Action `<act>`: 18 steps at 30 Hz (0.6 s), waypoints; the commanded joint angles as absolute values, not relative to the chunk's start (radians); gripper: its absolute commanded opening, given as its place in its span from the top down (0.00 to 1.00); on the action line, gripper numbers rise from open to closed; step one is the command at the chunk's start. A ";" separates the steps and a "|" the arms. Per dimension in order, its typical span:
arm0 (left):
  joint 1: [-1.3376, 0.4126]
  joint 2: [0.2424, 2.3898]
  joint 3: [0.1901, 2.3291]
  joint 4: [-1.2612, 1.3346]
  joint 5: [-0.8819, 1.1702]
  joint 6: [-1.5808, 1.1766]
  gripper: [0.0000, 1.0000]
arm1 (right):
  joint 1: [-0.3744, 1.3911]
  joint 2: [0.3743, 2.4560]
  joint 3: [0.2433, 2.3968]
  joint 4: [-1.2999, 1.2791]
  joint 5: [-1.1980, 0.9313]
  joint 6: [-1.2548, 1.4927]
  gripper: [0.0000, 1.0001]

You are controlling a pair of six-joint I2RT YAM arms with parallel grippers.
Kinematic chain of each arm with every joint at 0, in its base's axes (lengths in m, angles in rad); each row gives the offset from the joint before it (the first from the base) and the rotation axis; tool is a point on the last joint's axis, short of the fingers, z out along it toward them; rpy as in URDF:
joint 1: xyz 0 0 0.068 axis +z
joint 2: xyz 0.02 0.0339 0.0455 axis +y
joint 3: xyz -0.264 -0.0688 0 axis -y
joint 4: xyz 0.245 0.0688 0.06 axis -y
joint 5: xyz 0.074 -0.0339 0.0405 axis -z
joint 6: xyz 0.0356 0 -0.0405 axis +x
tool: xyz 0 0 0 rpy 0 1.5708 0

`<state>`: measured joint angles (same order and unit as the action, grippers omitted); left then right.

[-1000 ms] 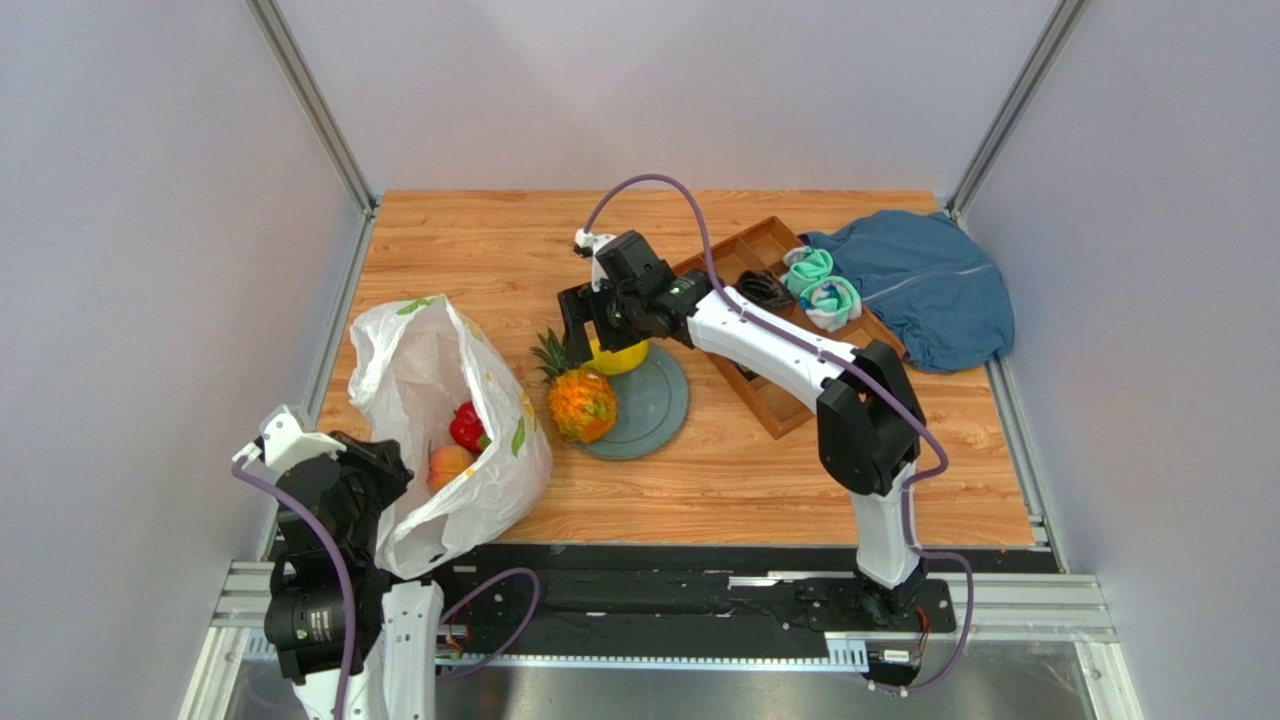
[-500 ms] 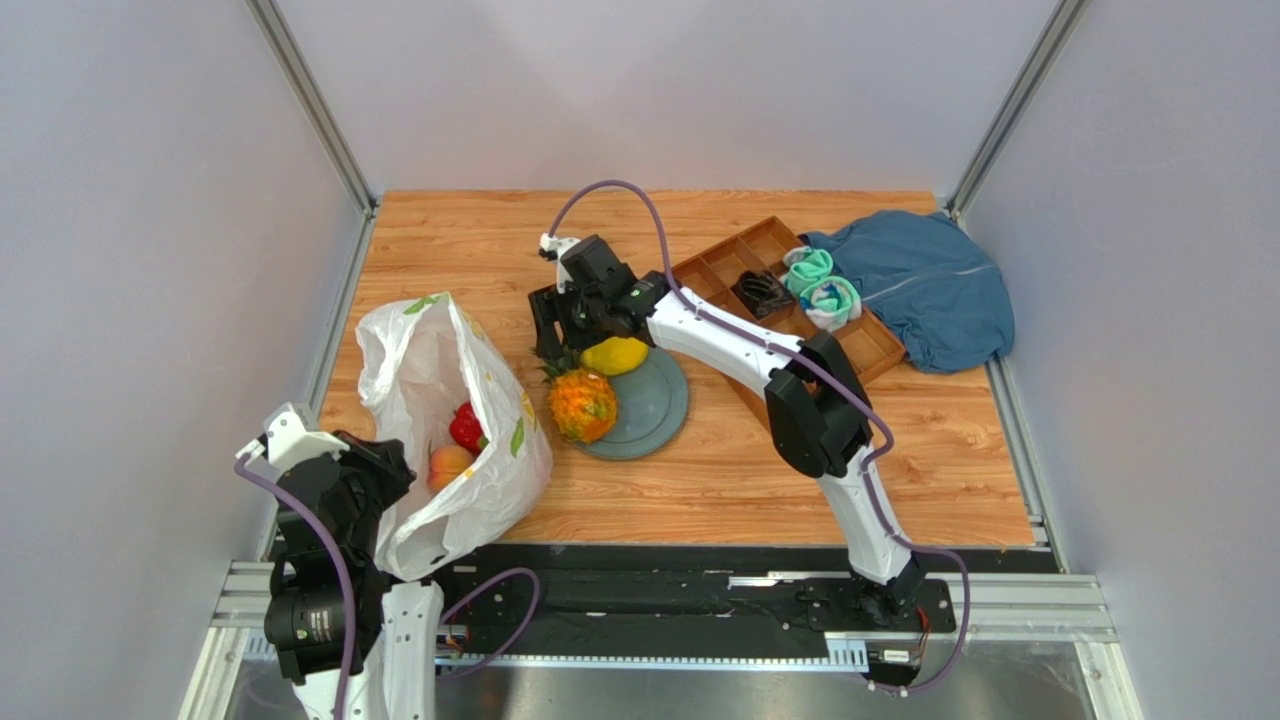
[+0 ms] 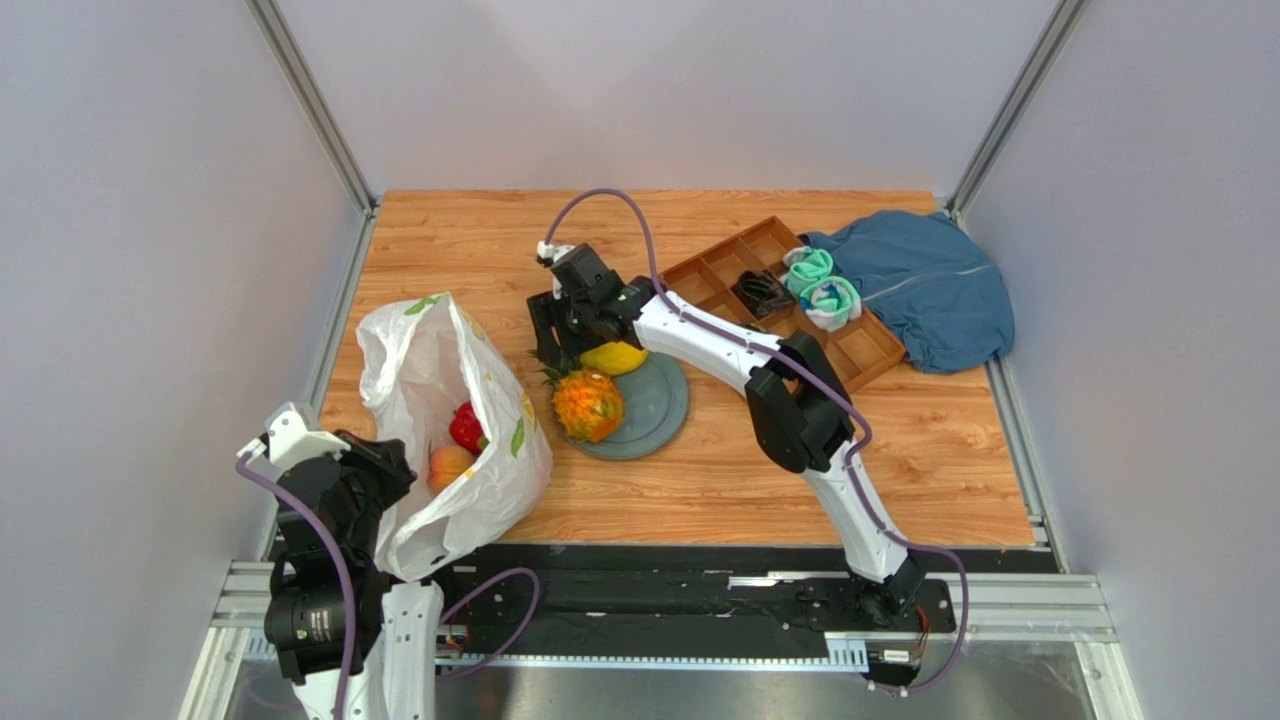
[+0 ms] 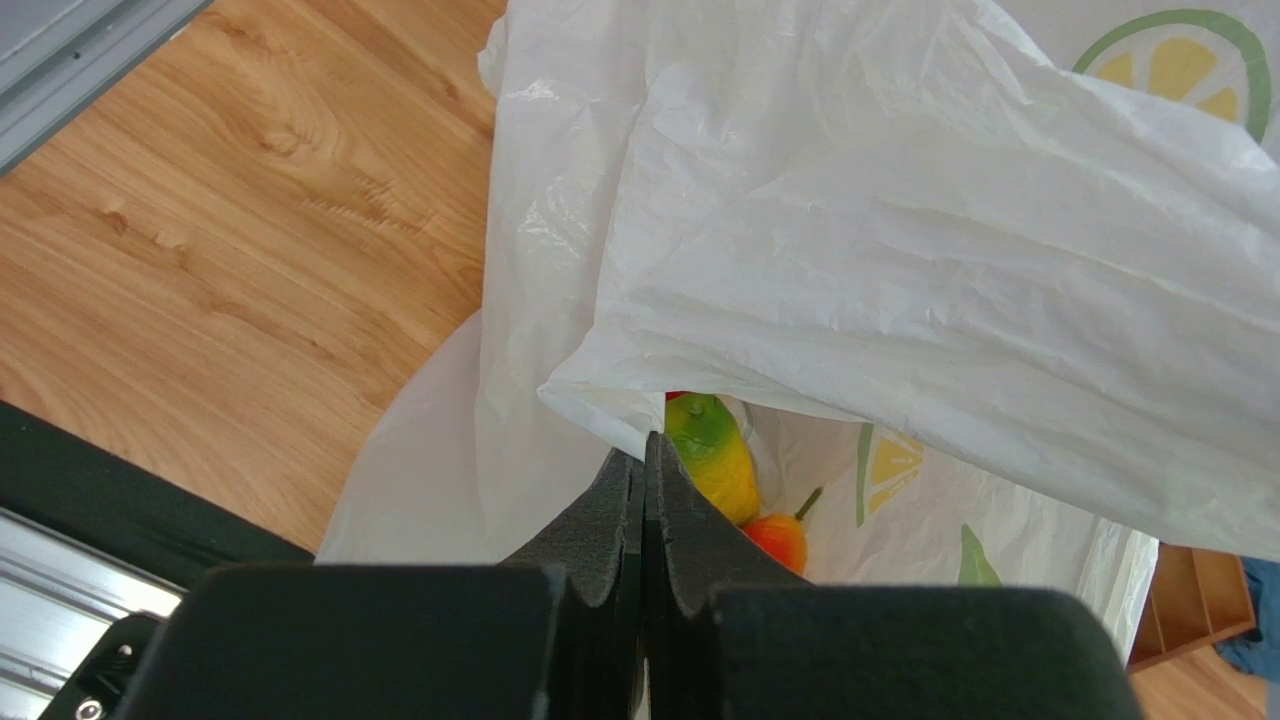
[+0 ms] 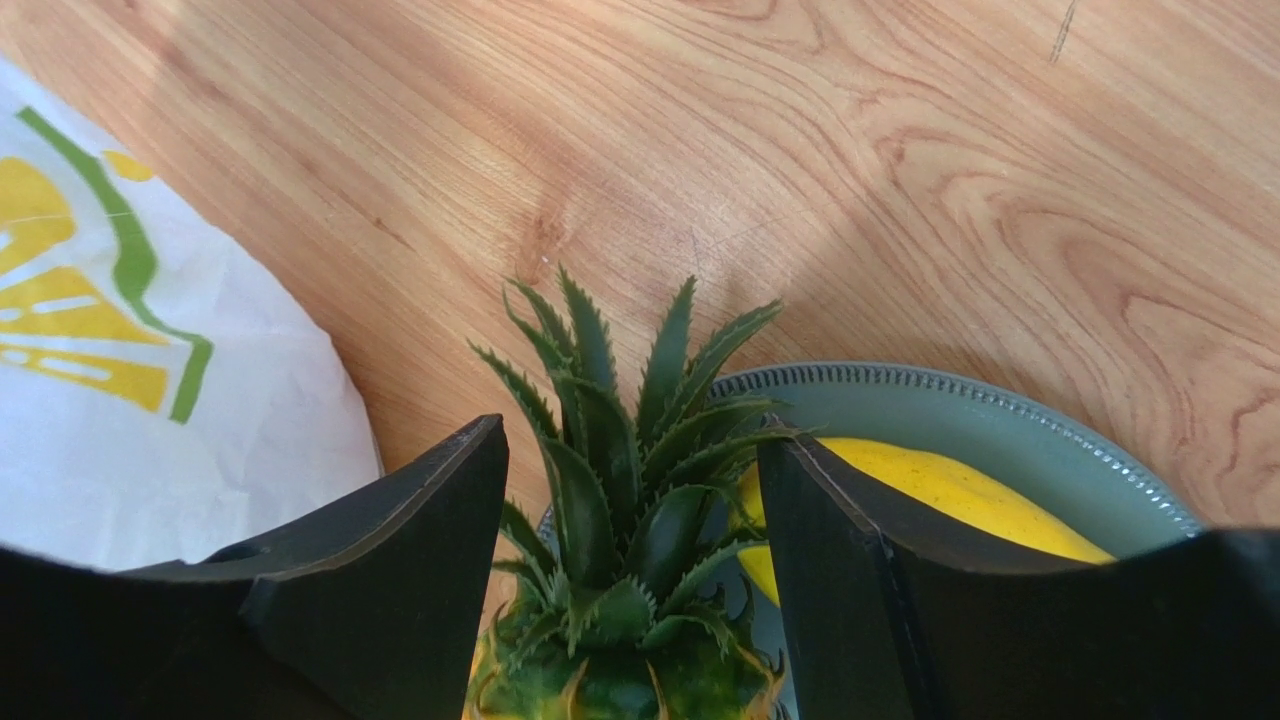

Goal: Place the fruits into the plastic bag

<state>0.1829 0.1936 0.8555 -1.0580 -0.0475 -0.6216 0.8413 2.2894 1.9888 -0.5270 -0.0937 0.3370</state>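
The white plastic bag (image 3: 436,413) lies at the left, its mouth facing my left gripper (image 3: 376,477). That gripper is shut on the bag's near edge, seen in the left wrist view (image 4: 646,444). Inside the bag (image 4: 932,270) lie a green-yellow mango (image 4: 709,453), an orange-red fruit (image 4: 778,540), a red fruit (image 3: 467,428) and a peach (image 3: 448,467). The orange pineapple (image 3: 585,405) and a yellow fruit (image 3: 616,357) lie on a grey-green plate (image 3: 669,408). My right gripper (image 3: 559,333) is open, one finger on each side of the pineapple's green crown (image 5: 631,495), not touching it. The yellow fruit (image 5: 962,495) is right of it.
A wooden compartment tray (image 3: 781,393) stands at the back right, holding rolled teal socks (image 3: 819,285) and a coiled black cable (image 3: 762,288). A blue cloth (image 3: 924,285) lies beside it. Grey walls close in the left, right and back edges.
My right gripper has moved left from above the yellow fruit to the pineapple's crown, still open. The left gripper and the bag have not moved.
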 commanded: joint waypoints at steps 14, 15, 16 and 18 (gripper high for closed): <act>0.181 0.196 0.853 -1.026 -0.028 -0.600 1.00 | 0.851 2.281 2.014 -0.470 -0.178 0.394 0.76; 0.183 0.196 0.853 -1.026 -0.028 -0.598 1.00 | 0.851 2.269 2.007 -0.465 -0.184 0.403 0.81; 0.181 0.196 0.853 -1.026 -0.028 -0.598 1.00 | 0.851 2.263 2.003 -0.462 -0.190 0.411 0.83; 0.183 0.193 0.853 -1.026 -0.028 -0.598 1.00 | 0.853 2.250 1.997 -0.453 -0.210 0.431 0.89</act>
